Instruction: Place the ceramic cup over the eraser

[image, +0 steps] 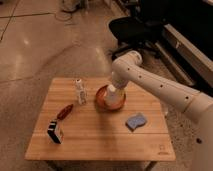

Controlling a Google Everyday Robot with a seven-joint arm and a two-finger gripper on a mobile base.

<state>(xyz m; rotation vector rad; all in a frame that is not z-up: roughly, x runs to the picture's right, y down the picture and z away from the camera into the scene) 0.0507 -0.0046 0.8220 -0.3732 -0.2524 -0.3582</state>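
The ceramic cup [110, 95] is a cream-white tapered shape just under the end of my arm, over the orange-red bowl [102, 103]. My gripper [115, 83] is right above the cup and against it, near the middle of the table. The eraser [55, 131], a small black block with a white face, stands near the table's front left corner, far from the gripper.
A thin white bottle [80, 91] stands left of the bowl. A slim red-brown object [65, 111] lies between bottle and eraser. A wavy light-blue flat piece [136, 120] lies right of centre. The wooden table [100, 145] stands on a shiny floor; a black office chair [131, 29] is behind.
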